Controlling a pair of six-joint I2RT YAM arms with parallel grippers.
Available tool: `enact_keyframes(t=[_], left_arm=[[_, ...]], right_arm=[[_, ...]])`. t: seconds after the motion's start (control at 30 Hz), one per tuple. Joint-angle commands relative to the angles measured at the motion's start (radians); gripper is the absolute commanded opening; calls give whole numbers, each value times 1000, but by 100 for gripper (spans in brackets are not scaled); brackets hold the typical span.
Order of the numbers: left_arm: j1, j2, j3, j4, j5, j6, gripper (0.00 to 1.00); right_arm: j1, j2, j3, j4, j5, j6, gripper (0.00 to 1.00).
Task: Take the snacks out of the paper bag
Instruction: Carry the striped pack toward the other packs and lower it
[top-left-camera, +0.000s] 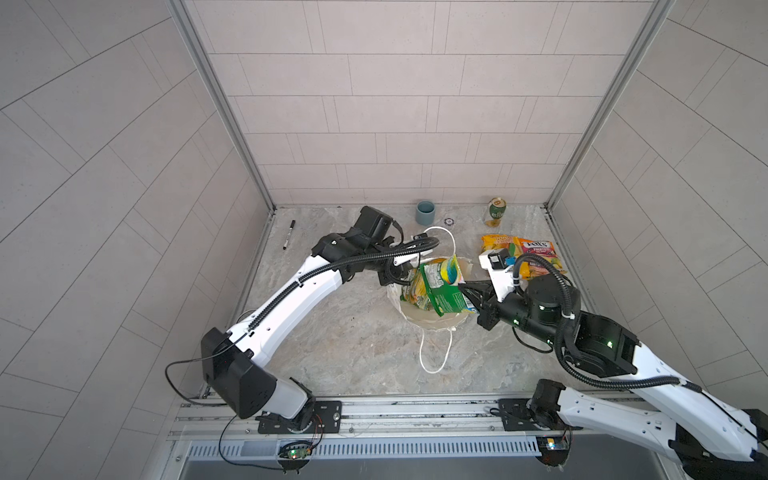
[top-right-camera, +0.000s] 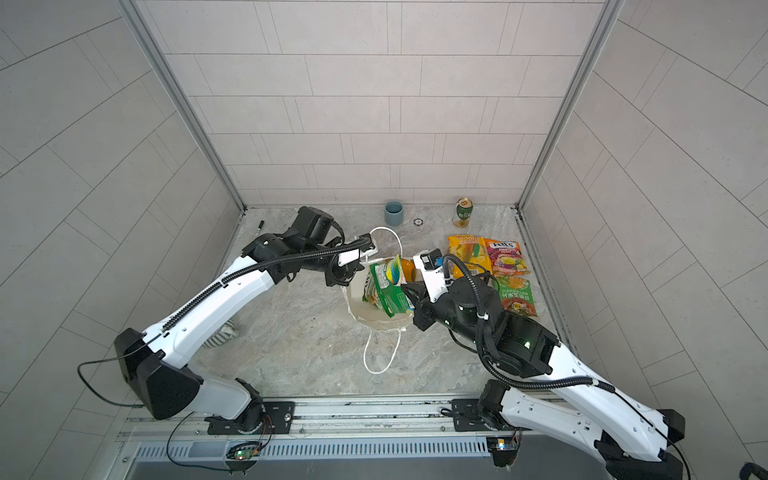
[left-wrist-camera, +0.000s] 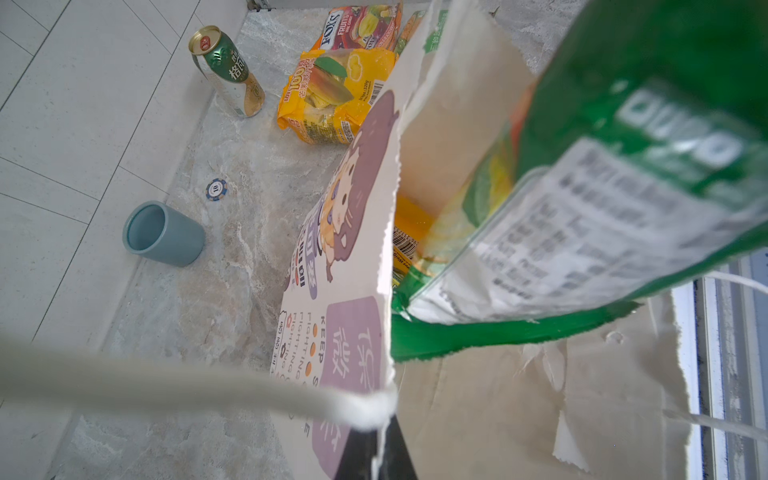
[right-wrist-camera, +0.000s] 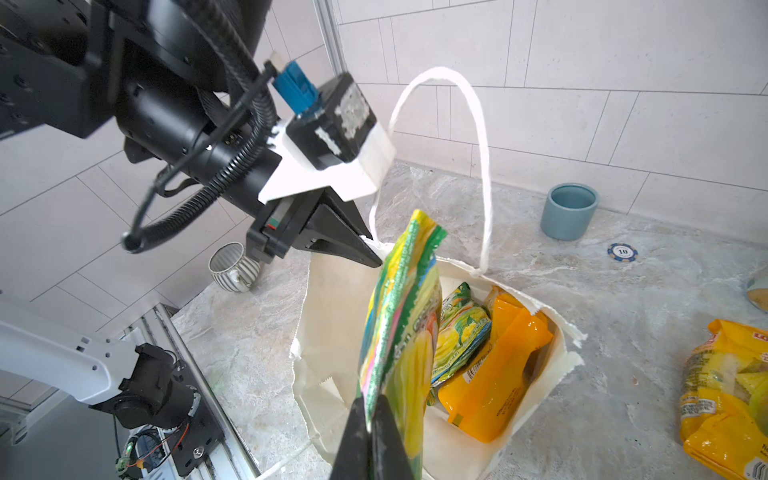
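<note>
The white paper bag (top-left-camera: 432, 322) stands open mid-table, its cartoon-girl front (left-wrist-camera: 353, 332) close in the left wrist view. My left gripper (top-left-camera: 395, 276) is shut on the bag's rim by a cord handle (left-wrist-camera: 380, 453). My right gripper (right-wrist-camera: 370, 428) is shut on the edge of a green-yellow snack packet (right-wrist-camera: 403, 324), which hangs over the bag's mouth (top-left-camera: 446, 291). Inside the bag lie an orange packet (right-wrist-camera: 498, 374) and another green-yellow one (right-wrist-camera: 461, 332). Three snacks lie on the table to the right: yellow (top-right-camera: 465, 249), pink FOX'S (top-right-camera: 505, 255) and green (top-right-camera: 517, 297).
Along the back wall stand a blue-grey cup (top-left-camera: 426, 212) and a green-and-gold can (top-left-camera: 496, 212), with a poker chip (right-wrist-camera: 622, 252) between them. A black pen (top-left-camera: 289, 235) lies far left. A striped mug (right-wrist-camera: 232, 266) sits under the left arm. The bag's second handle (top-left-camera: 434, 353) trails forward.
</note>
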Motion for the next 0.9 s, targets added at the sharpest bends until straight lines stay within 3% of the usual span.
enact_keyframes(t=[0.0,0.3,0.6,0.87], left_arm=[[-14,10,44,11,46,-14,0],[-12,5,38,13,12,-11,0],[-12,33,47,12,25,-21,0],[-12,39,47,9,7,-13,0]], right_arm=[[4,-49,38,6,-22,-27,0],[4,-122,123,-103,-44,-20,0],[4,-212,209,-335,273,9,0],[4,-243,208,-361,474,-20,0]])
